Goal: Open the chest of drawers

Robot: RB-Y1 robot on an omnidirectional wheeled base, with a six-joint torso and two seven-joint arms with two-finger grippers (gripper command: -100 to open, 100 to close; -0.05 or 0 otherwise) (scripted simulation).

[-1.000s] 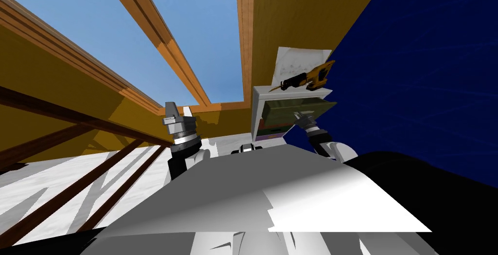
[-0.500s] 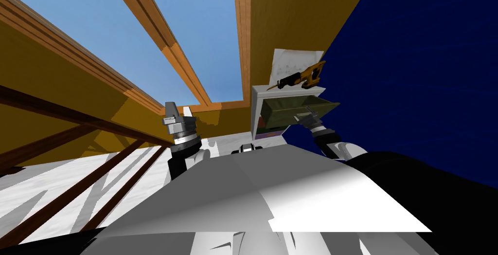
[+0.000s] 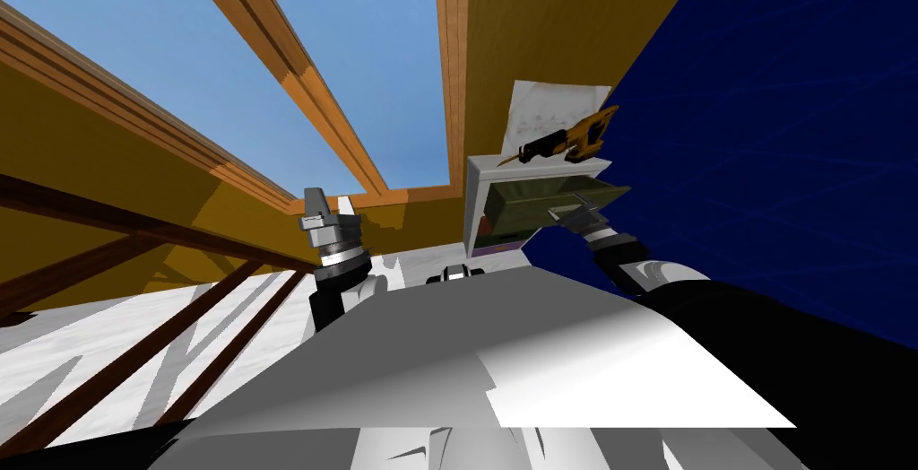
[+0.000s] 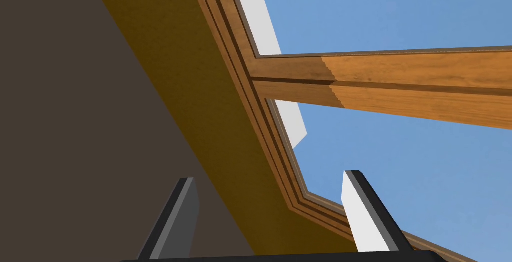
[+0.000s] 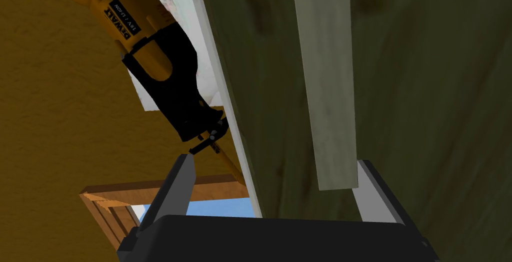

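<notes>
Chest of drawers [image 3: 477, 209]: handle [image 5: 325, 84] btwn my R gripper [image 5: 275, 161] fingers, spread, just beside one; L gripper [image 4: 269, 175] also spread.

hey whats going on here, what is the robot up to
The robot is opening a white chest of drawers. Its right gripper, open, has the pale handle of the top drawer between its fingers, and that olive-green drawer stands partly pulled out. A yellow and black power saw lies on top. The left gripper is raised off to the side, open and empty.
</notes>
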